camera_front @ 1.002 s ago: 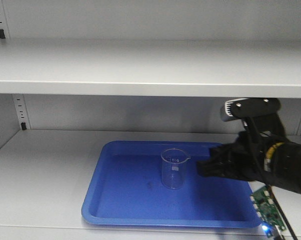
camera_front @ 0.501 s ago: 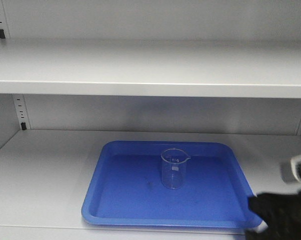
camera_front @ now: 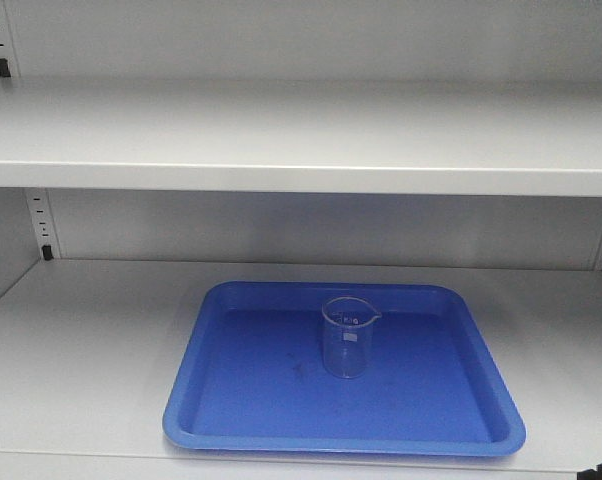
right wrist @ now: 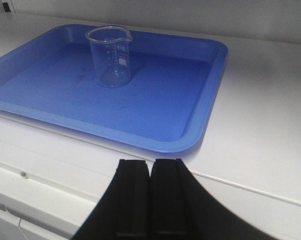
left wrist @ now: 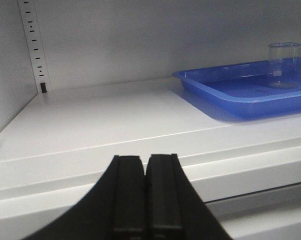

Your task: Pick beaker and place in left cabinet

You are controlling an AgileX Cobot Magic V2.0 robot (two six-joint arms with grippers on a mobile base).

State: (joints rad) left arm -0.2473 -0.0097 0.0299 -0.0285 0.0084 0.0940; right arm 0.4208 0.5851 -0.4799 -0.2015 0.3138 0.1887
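Standing upright near the middle of the blue tray [camera_front: 241, 400] on the left cabinet [camera_front: 91, 340] shelf, the beaker [camera_front: 348, 337] looks delivered, both the right tool [right wrist: 150, 197] and left tool [left wrist: 145, 195] closed, empty, clear of it.

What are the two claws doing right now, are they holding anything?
Left gripper: closed, holding nothing.
Right gripper: closed, holding nothing; the beaker stands free on the blue tray.
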